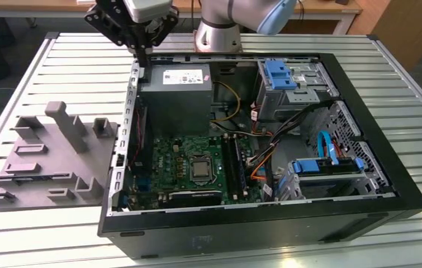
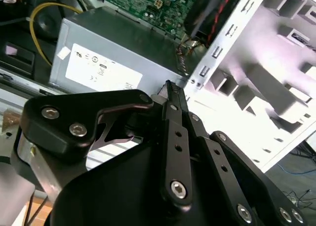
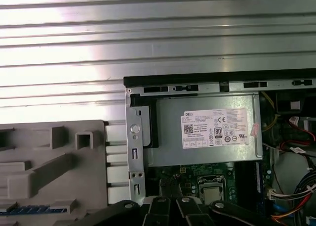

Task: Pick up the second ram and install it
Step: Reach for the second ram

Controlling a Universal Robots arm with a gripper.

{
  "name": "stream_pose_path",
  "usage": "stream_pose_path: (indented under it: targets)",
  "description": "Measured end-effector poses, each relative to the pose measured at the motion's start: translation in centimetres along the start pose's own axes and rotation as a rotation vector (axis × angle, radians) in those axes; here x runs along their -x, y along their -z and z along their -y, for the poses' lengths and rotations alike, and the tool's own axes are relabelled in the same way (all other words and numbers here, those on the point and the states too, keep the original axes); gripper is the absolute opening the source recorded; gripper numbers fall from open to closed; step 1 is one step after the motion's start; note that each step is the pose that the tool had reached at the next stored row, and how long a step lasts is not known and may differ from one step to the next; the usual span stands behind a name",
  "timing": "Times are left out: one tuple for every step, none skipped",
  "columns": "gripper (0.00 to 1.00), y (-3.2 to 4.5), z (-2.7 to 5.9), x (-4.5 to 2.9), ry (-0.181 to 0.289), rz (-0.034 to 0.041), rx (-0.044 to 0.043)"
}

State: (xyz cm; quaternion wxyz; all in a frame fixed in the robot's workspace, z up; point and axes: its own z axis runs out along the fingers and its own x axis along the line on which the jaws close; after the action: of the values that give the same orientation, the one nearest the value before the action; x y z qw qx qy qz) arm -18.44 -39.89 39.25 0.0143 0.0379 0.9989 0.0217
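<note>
Black metal claw (image 1: 142,54) is clenched, fingers (image 2: 168,112) pressed together, and we see nothing between them. It hangs over the corner of the open black computer case (image 1: 270,234), beside the grey metal power supply box (image 1: 173,97). The second ram (image 1: 36,176), a long thin dark blue memory stick, lies flat in the grey moulded plastic fixture (image 1: 54,139), well apart from the claw.

The gripper (image 1: 142,56) hangs over the case's (image 1: 270,237) 11 o'clock corner, fingers together, just beside the power supply (image 1: 175,97). At the case's 9 o'clock the fixture (image 1: 54,159) sits on the table (image 1: 32,237), with a ram (image 1: 36,177) lying in it.
</note>
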Motion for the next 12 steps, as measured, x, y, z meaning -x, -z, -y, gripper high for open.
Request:
stream_pose_path:
  targets:
    - [0.11,0.0,0.02,-0.26,0.0,0.0002,0.0]
    - [0.11,0.01,0.04,-0.5,0.0,0.0003,0.0001]
    - [0.11,0.01,0.06,-0.76,0.0,0.0005,0.0001]
    - [0.11,0.01,0.08,-1.03,0.0,0.0007,0.0001]
    - [0.11,0.01,0.1,-1.3,0.0,0.001,0.0001]
    - [0.11,0.01,0.12,-1.57,0.0,0.0013,0.0001]
    - [0.11,0.02,0.14,-1.85,0.0,0.0014,0.0001]
    - [0.11,0.03,0.16,-2.09,0.0,0.0016,0.0001]
    - [0.11,0.03,0.18,-2.32,0.0,0.0018,0.0001]
    - [0.11,0.03,0.19,-2.53,0.0,0.0019,0.0001]
    - [0.11,0.03,0.21,-2.74,0.0,0.002,0.0001]
    - [0.11,0.04,0.23,-2.93,0.0,0.0021,0.0001]
